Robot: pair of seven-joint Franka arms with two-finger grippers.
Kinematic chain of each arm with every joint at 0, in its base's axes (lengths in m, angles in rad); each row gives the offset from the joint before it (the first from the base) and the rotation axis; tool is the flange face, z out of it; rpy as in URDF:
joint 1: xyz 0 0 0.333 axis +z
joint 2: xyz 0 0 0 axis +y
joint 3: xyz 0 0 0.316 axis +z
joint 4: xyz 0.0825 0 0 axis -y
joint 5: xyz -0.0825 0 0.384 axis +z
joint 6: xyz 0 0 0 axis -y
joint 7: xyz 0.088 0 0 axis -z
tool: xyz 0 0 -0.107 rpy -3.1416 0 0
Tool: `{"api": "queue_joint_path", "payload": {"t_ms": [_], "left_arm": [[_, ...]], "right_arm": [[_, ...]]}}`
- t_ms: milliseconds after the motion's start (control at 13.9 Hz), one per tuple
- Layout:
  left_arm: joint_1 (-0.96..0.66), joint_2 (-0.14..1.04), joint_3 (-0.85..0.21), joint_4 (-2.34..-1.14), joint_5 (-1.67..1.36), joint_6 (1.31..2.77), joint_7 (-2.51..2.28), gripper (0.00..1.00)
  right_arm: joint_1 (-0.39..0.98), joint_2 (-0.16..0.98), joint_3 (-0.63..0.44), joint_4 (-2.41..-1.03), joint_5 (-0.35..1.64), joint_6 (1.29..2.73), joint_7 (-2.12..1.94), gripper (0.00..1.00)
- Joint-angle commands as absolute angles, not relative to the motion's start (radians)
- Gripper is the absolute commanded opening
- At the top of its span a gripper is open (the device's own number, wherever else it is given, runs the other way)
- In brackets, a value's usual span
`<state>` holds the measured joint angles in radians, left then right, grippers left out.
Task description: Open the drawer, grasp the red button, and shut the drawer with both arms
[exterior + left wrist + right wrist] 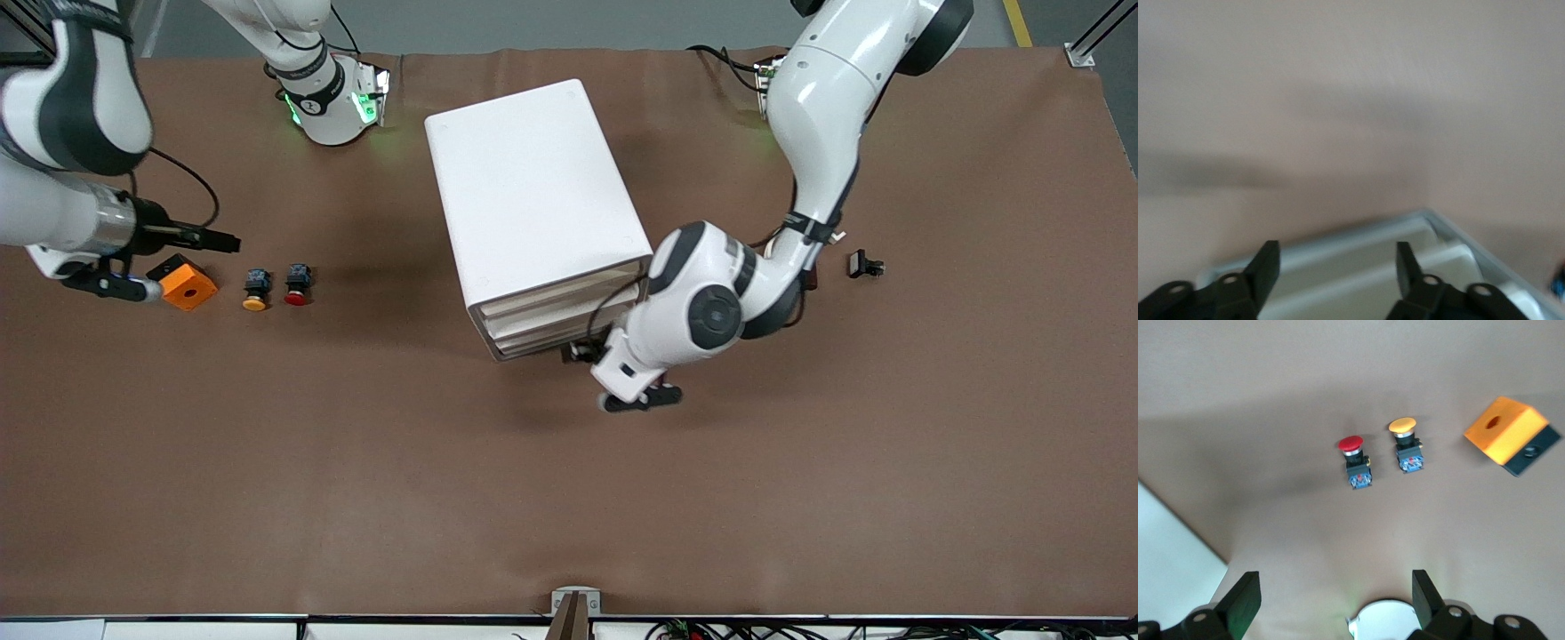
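Drawer (pixel 560 307) fronts sit flush in the white cabinet (pixel 533 191). We see the left gripper (pixel 1338 270) fingers spread wide, empty, just before them. Right gripper (pixel 1331 597) also spread, empty, above the table; red button (pixel 1353 457) lies beside the yellow button (pixel 1405 440).

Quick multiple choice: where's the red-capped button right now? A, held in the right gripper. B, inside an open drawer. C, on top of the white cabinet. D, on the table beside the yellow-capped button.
D: the red button lies on the table beside the yellow-capped button, toward the right arm's end, with no gripper on it.
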<state>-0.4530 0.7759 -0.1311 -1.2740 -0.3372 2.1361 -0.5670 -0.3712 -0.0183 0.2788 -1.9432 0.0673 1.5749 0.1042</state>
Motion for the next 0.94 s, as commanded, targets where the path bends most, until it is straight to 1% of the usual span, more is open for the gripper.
{"api": "queue_joint_path", "payload": {"t_ms": [0, 72, 216, 360, 432, 504, 576, 648, 864], "left_arm": [[-0.445, 0.706, -0.031, -1.272, -0.293, 2.126, -0.539, 1.00], [-0.445, 0.692, 0.003, -1.273, -0.255, 2.126, -0.537, 1.00], [-0.425, 0.625, 0.041, -1.287, -0.169, 2.119, -0.534, 1.00], [-0.344, 0.540, 0.041, -1.333, -0.120, 2.073, -0.470, 1.00], [-0.307, 0.500, 0.040, -1.354, -0.120, 2.028, -0.407, 1.00], [-0.272, 0.456, 0.038, -1.371, -0.123, 1.969, -0.347, 1.00], [-0.238, 0.415, 0.038, -1.382, -0.123, 1.912, -0.304, 1.00], [-0.206, 0.378, 0.040, -1.393, -0.123, 1.855, -0.267, 1.00], [-0.105, 0.299, 0.040, -1.394, -0.123, 1.734, -0.166, 1.00]], "right_arm": [[-0.335, 0.026, 0.287, -1.714, 0.023, 1.406, 0.106, 1.00], [-0.324, 0.031, 0.287, -1.657, 0.020, 1.372, 0.104, 1.00], [-0.324, 0.031, 0.288, -1.609, 0.021, 1.361, 0.094, 1.00], [-0.312, 0.028, 0.288, -1.586, 0.020, 1.358, 0.074, 1.00], [-0.302, 0.023, 0.287, -1.585, 0.015, 1.353, 0.081, 1.00], [-0.298, 0.025, 0.288, -1.550, 0.014, 1.351, 0.071, 1.00], [-0.298, 0.031, 0.287, -1.487, 0.002, 1.309, 0.072, 1.00], [-0.301, 0.037, 0.287, -1.455, 0.002, 1.272, 0.078, 1.00], [-0.293, 0.035, 0.288, -1.427, 0.002, 1.273, 0.081, 1.00]]}}
